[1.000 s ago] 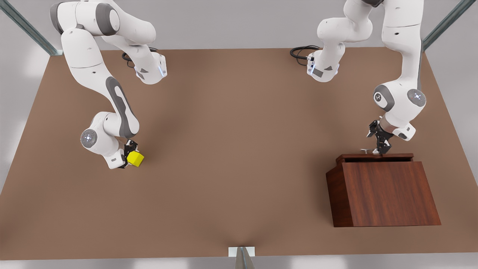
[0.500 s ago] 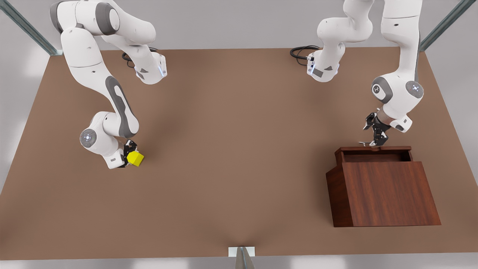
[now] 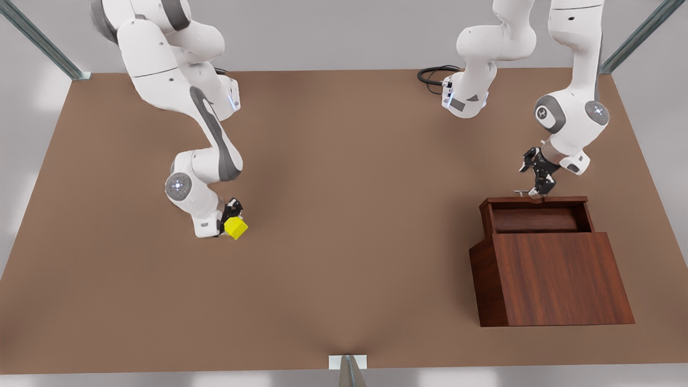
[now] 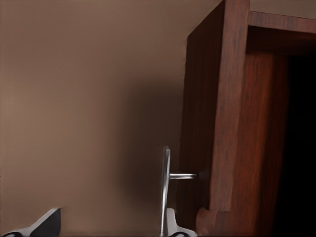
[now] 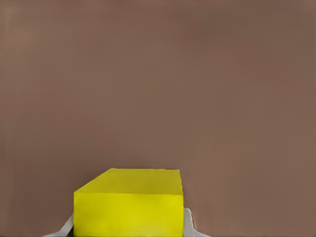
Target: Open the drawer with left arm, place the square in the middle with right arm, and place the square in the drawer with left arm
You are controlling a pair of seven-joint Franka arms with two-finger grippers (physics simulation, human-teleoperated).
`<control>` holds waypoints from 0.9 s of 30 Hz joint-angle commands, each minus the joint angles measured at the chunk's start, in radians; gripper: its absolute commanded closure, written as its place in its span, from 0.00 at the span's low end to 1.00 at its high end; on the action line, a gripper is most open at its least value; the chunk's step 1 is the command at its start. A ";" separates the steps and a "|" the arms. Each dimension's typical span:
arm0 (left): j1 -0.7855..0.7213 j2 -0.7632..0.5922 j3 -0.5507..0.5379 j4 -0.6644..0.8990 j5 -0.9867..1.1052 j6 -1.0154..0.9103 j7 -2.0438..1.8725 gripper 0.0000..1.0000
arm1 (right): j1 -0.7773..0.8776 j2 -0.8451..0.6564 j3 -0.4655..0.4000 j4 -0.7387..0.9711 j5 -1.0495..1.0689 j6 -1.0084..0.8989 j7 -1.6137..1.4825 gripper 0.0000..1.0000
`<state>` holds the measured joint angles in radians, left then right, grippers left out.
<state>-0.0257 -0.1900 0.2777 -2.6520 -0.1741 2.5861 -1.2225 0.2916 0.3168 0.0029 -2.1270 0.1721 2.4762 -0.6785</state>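
Note:
The yellow square [image 3: 236, 227] hangs just above the table at the front view's left, with my right gripper [image 3: 231, 217] shut on it; its fingertips flank the square [image 5: 129, 207] in the right wrist view. At the front view's right, the reddish-brown drawer [image 3: 535, 219] stands pulled partly out of its cabinet [image 3: 559, 279]. My left gripper [image 3: 537, 185] is at the silver handle [image 3: 522, 192], its fingers spread wide. In the left wrist view the handle [image 4: 165, 187] lies against one fingertip [image 4: 174, 224], in front of the drawer front [image 4: 217, 123].
The bare middle of the brown tabletop [image 3: 349, 215] lies between the two grippers. Both arm bases [image 3: 465, 99] and a black cable [image 3: 432, 75] sit at the far edge. A small white bracket [image 3: 348, 363] marks the near edge.
My right arm has carried the square toward the front view's right, nearer the middle. My left gripper has drawn back toward the far edge, and the drawer has slid further out.

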 commanded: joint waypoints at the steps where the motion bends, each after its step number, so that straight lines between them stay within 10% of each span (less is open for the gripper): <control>1: 0.000 -0.012 0.002 0.000 0.001 -0.015 0.000 0.00 | 0.010 0.001 0.000 0.009 -0.002 0.000 0.030 0.40; 6: -0.034 -0.189 0.009 0.132 0.071 -0.302 0.076 0.00 | 0.287 0.140 -0.001 0.237 0.006 0.000 0.451 0.40; 17: -0.135 0.253 0.038 0.860 0.030 -0.779 1.284 0.00 | 0.679 0.508 -0.004 0.688 0.018 0.018 0.844 0.40; 21: -0.261 0.399 0.044 1.102 0.044 -0.935 1.499 0.00 | 0.682 0.518 -0.014 0.688 0.012 0.015 0.856 0.00; 27: -0.287 0.508 -0.117 1.242 0.045 -1.000 1.575 0.00 | 0.682 0.485 -0.031 0.684 0.021 0.004 0.860 0.00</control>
<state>-0.3164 0.3284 0.1478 -1.4075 -0.1304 1.5870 0.3550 0.9746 0.7934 -0.0302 -1.4457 0.1933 2.4796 0.1810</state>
